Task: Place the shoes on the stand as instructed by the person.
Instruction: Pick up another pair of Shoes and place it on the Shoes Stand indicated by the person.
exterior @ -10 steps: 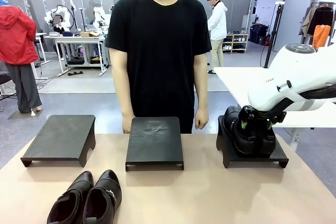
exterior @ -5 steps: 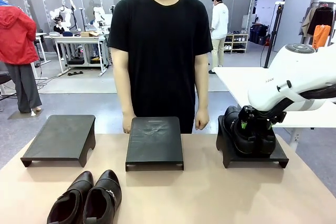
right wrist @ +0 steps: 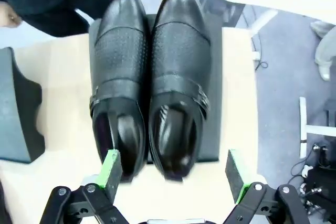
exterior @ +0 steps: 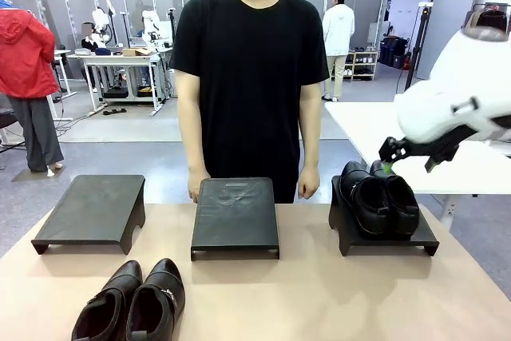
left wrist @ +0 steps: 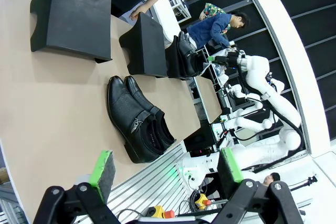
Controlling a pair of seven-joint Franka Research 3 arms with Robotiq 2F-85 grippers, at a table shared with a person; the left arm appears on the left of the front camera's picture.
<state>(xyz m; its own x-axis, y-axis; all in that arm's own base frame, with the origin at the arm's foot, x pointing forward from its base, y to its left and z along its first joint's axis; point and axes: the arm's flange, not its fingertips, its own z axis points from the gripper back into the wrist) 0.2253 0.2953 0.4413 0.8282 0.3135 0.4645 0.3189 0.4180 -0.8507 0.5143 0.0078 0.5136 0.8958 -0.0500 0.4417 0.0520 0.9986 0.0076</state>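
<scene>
One pair of glossy black shoes [exterior: 380, 200] stands on the right stand [exterior: 427, 239], toes toward the person [exterior: 251, 77]. In the right wrist view this pair [right wrist: 149, 77] shows straps with metal buckles. My right gripper [exterior: 409, 161] hangs open above it, holding nothing, and its green pads [right wrist: 112, 167] sit just behind the heels. A second strapped pair [exterior: 132, 305] lies on the table at the front left. My left gripper [left wrist: 165, 169] is open and empty, off to the near side of that pair [left wrist: 139, 119].
Two more black stands, left [exterior: 88, 209] and middle [exterior: 235, 213], have bare tops. The person's hands [exterior: 306, 184] hang at the table's far edge behind the middle stand. Bare tabletop [exterior: 319, 293] lies in front of the stands.
My right gripper has risen from around the pair on the right stand and now hangs above it. The shoes stay on the stand.
</scene>
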